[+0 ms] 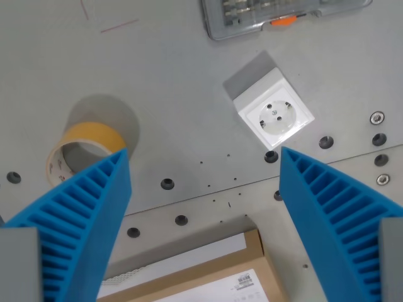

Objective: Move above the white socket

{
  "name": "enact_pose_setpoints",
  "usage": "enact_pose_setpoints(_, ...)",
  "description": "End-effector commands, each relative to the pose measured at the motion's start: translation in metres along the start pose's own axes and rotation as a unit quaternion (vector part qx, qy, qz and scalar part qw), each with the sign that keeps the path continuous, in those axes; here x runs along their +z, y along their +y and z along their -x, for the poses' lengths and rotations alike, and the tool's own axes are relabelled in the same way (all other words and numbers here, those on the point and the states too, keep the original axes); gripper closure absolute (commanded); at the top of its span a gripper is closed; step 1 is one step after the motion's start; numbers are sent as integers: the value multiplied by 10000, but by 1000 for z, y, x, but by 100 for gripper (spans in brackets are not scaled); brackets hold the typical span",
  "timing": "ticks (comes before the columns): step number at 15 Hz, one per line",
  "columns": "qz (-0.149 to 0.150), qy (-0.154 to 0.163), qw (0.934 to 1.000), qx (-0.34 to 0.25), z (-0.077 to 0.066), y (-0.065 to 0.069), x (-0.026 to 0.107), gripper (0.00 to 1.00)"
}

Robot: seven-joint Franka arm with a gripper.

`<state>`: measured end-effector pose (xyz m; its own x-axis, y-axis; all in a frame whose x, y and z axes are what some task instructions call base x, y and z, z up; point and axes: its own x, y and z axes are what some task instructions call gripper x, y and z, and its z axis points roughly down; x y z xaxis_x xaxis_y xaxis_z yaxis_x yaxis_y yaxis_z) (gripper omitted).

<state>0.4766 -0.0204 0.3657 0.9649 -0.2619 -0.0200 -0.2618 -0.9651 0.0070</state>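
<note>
The white socket (275,116) is a square block with a round recessed face, lying on the grey table toward the wrist view's upper right. My gripper (204,156) hangs above the table with its two blue ribbed fingers (85,214) spread wide and nothing between them. The socket sits just above and slightly left of the tip of the finger on the wrist view's right, outside the gap's centre.
A roll of yellow tape (79,151) stands at the wrist view's left, partly behind one finger. A clear plastic case (264,16) with an orange latch lies at the top edge. A cardboard box (208,274) with a white label fills the bottom centre. Bolt holes dot the table.
</note>
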Motion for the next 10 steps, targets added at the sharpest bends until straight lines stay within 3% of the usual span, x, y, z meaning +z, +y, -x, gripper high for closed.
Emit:
enact_pose_setpoints(1,-9,306,9958,860,5,6,12,0)
enact_pose_setpoints(5,-19,493,9889,1402,10,12,28,0)
enact_pose_setpoints(10,-50,567,9750,2149,17,22,52,0)
